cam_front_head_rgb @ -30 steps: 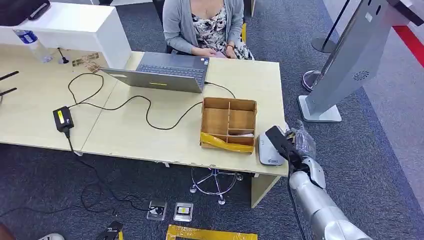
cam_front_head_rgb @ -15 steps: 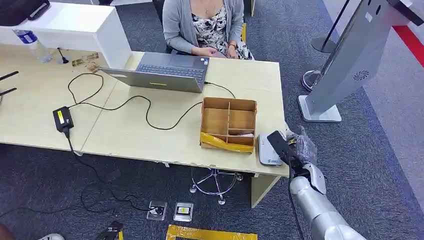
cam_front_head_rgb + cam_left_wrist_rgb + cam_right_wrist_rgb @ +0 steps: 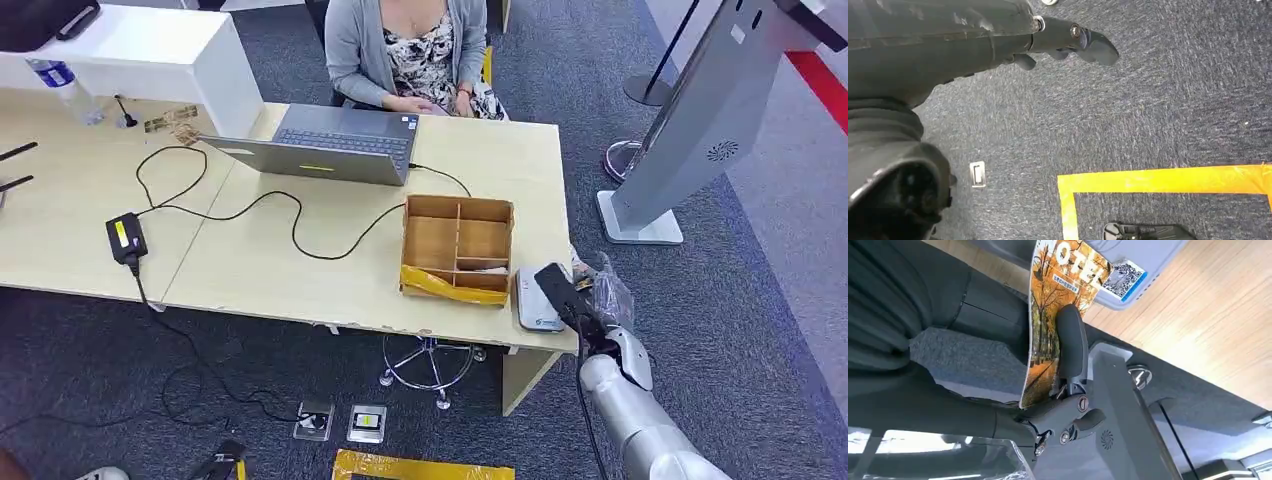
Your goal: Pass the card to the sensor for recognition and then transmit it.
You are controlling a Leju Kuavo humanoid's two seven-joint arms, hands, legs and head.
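Holding a thin orange-printed card (image 3: 1048, 330) with an autumn-tree picture and pale lettering, the right hand (image 3: 590, 305) sits at the lower right of the head view, at the near right corner of the pale wooden tabletop (image 3: 260, 265); in the right wrist view a dark finger lies across the card's printed face, pinching it against the rest of the hand, and the card's far end overlaps the grey flat card sensor (image 3: 1128, 270) bearing a blue-and-white code label; in the head view the card shows as a dark tilted slab (image 3: 556, 285) just over the sensor (image 3: 532, 300), and whether card and sensor touch cannot be told; silver right arm (image 3: 640, 420) rising from the lower right edge; brown cardboard divided box (image 3: 458, 248) with a yellow strip on its near wall, just left of the sensor, at centre right; grey open laptop (image 3: 330, 145) in the upper centre, a seated person in a grey cardigan (image 3: 405, 45) behind it; black power adapter (image 3: 125, 237) at centre left, its black cable looping across the tabletop; grey slanted kiosk stand (image 3: 690, 120) at the upper right on dark blue carpet (image 3: 760, 330); left hand (image 3: 1068, 42) at the upper centre of the left wrist view, over carpet marked with yellow tape (image 3: 1158, 180), fingers loosely curled and holding nothing.
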